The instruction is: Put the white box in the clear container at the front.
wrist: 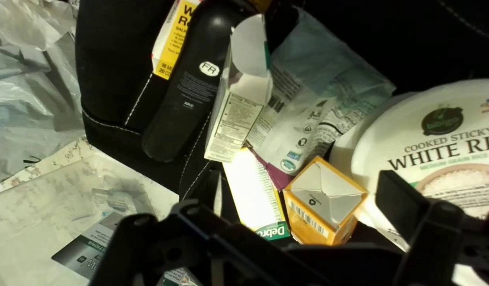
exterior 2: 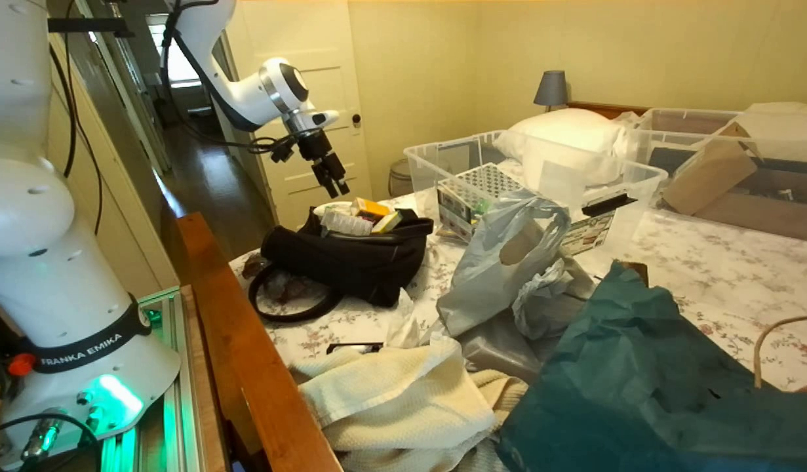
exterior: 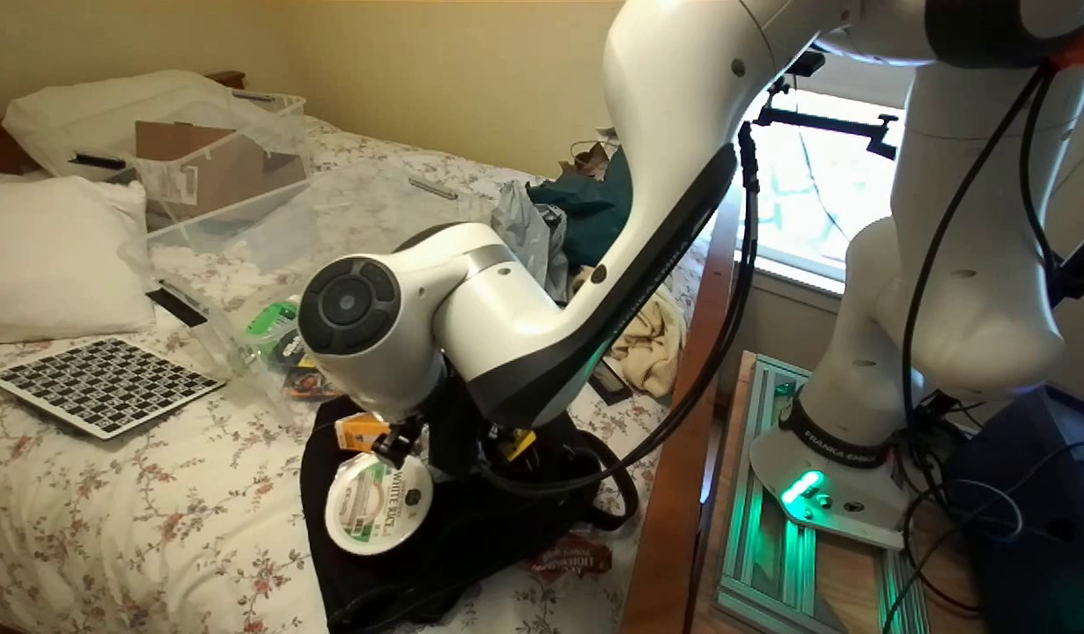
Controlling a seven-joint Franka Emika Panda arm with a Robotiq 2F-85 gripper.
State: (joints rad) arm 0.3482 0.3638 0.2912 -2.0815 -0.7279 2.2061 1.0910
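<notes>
White box (wrist: 238,115), prob. the one w/ the raised flap, is just above-left of ctr in the wrist view, in the black bag (exterior 2: 351,265); the green-ended pack (wrist: 254,190) just below it also has a white face, so ID's not certain. Claw (wrist: 302,186) is spread wide, gripping nothing, above the bag. Clear bin (exterior 2: 629,183), right of ctr in an exterior view, is prob. the front one. Progress, I'd judge: early, no grasp yet. Left: pick, lift, carry over, drop in bin.

Both ext. views: bag (exterior 2: 357,262), opp. sides; wrist view: close above
</notes>
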